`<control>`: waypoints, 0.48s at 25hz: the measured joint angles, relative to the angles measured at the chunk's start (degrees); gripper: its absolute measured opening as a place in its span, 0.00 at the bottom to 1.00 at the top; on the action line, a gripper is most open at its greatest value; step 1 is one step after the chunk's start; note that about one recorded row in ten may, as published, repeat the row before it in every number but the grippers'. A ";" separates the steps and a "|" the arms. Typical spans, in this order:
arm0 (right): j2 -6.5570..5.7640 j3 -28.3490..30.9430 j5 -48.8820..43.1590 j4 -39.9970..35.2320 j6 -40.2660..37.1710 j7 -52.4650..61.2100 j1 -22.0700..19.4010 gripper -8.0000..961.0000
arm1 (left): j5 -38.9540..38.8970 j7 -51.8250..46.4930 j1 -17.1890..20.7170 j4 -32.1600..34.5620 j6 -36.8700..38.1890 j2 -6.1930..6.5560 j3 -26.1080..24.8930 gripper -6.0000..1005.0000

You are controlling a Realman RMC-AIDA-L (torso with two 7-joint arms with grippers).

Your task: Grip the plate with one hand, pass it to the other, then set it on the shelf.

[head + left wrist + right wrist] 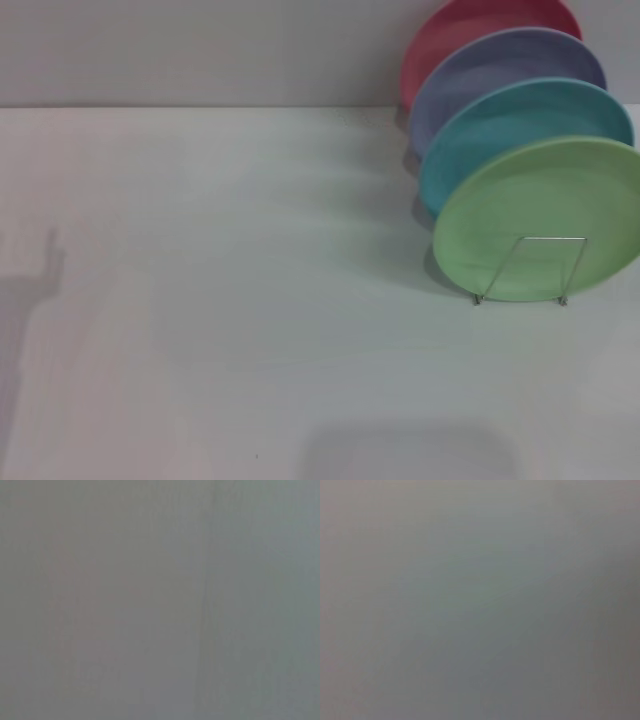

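- The plate [545,215], light green and round, is seen at about three o'clock in the head view, standing tilted on edge at the front of a row of plates.
- It is held upright by the shelf [530,268], of which only one thin bent-wire loop is made out, crossing the lower face of the plate and resting with its two feet on the white table [220,300].
- Directly behind it, toward one o'clock, a teal plate [500,125], a lavender plate [490,70] and a red plate [460,25] are overlapped in turn, each partly hidden by the one in front.
- Neither gripper is shown in any view; only blank grey surface is given by both wrist views, so how wide either stands cannot be told, and nothing is seen to be held.
- Faint shadows are noted on the table at nine o'clock and at six o'clock; what casts them cannot be told.
- The task is judged to be complete or nearly so, since the plate is already seated in the shelf.
- If a further move were called for, the deciding relation would be that the plate lies far to the right side of the scene, so the right arm is judged the nearer.
- The face of the plate is turned toward the camera and slightly upward, its rim running from about eight o'clock to two o'clock, so the free upper rim would be the part to be gripped.
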 joint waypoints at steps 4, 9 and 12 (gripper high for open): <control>0.09 4.06 2.01 4.41 0.04 -3.78 0.47 0.41 | 0.09 -0.06 0.17 2.39 0.79 0.11 -1.05 0.59; 0.16 6.22 2.06 7.97 0.78 -9.00 2.90 0.52 | 0.07 -0.26 0.12 4.50 1.93 0.17 -1.21 0.74; 0.14 7.56 2.08 9.95 1.42 -12.49 4.12 0.53 | 0.03 -0.27 -0.08 5.48 2.03 0.23 -1.67 0.84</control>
